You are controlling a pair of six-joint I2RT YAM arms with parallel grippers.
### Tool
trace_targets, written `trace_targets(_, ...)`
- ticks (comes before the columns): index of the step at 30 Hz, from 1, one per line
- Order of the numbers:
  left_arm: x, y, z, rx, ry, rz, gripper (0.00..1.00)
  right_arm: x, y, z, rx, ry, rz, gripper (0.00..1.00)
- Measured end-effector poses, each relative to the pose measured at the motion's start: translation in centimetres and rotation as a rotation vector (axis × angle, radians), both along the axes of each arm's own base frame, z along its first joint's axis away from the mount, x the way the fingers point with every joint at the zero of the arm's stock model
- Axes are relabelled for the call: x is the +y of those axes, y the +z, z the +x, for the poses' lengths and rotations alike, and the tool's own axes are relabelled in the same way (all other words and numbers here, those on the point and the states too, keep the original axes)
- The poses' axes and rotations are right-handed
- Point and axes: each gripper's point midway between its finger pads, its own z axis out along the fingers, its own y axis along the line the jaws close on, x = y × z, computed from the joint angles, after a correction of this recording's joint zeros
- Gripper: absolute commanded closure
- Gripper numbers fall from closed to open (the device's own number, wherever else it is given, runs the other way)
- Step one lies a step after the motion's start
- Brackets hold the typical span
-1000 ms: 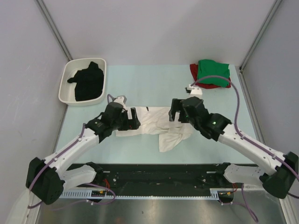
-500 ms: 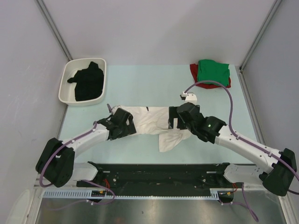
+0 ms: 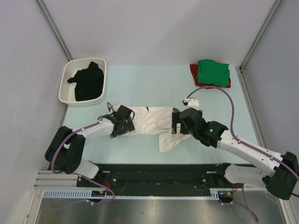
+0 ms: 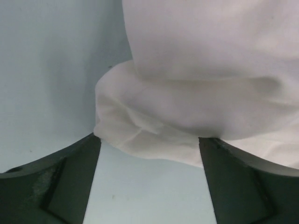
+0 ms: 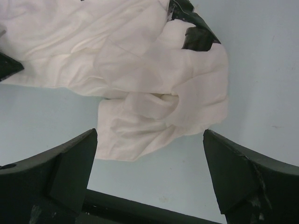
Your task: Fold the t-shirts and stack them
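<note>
Both arms have come down toward the white shirt. The left hand (image 4: pixel 148 139) is spread, with a rumpled hem of the white shirt (image 3: pixel 152 120) between its fingers. The right hand (image 5: pixel 149 133) is spread above the bunched opposite end and pinches nothing. The shirt lies unfolded on the counter (image 3: pixel 140 88); a fresh grasp appears imminent. Beyond the right hand, the green shirt (image 3: pixel 213 71) sits on the red shirt (image 3: pixel 193 73).

White shirt (image 3: pixel 152 121) lies crumpled at mid-desk (image 3: pixel 149 86), one flap trailing toward the near edge. Left pincer (image 3: pixel 126 122) sits over its left end, right pincer (image 3: pixel 177 123) over its right end. Black shirt (image 3: pixel 88 84) lies in the tray (image 3: pixel 65 83), far left. Green shirt (image 3: pixel 213 71) lies folded on red shirt (image 3: pixel 193 73), far right.
</note>
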Motion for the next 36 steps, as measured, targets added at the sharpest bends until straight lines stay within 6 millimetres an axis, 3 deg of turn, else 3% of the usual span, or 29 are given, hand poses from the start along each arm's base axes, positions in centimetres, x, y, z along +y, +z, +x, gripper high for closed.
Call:
trace_targets(3, 0.1, -0.1, 0.6, -0.011, 0.007, 0.012, 0.32, -0.3, -0.9, -0.3, 0.015, 0.000, -0.017, 0.00)
trace_targets(5, 0.2, -0.2, 1.0, -0.019, 0.013, 0.021, 0.51, -0.4, -1.2, -0.4, 0.019, 0.000, -0.022, 0.00)
trace_targets(6, 0.2, -0.2, 1.2, -0.026, 0.016, 0.022, 0.67, -0.4, -1.2, -0.4, 0.021, 0.000, -0.023, 0.00)
trace_targets(8, 0.1, -0.3, 1.6, -0.038, 0.020, 0.016, 0.84, -0.4, -1.2, -0.4, 0.019, 0.000, -0.022, 0.00)
trace_targets(9, -0.1, -0.3, 1.9, -0.046, 0.018, 0.009, 1.00, -0.5, -1.1, -0.4, 0.019, 0.000, -0.021, 0.00)
trace_targets(15, -0.5, -0.2, 2.2, -0.068, 0.021, -0.016, 1.00, 0.1, -1.8, -1.3, 0.061, 0.029, 0.011, 0.00)
trace_targets(22, -0.5, -0.1, 2.0, -0.079, 0.016, -0.036, 1.00, 3.0, -6.4, -6.3, 0.241, 0.198, 0.035, 0.02)
trace_targets(27, -0.5, -0.1, 1.2, -0.074, 0.008, -0.053, 1.00, 5.7, -8.6, -8.4, 0.306, 0.279, 0.019, 0.03)
trace_targets(36, -0.3, 1.0, 0.3, -0.091, 0.003, -0.079, 1.00, 7.3, -12.5, -8.5, 0.368, 0.273, -0.025, 0.04)
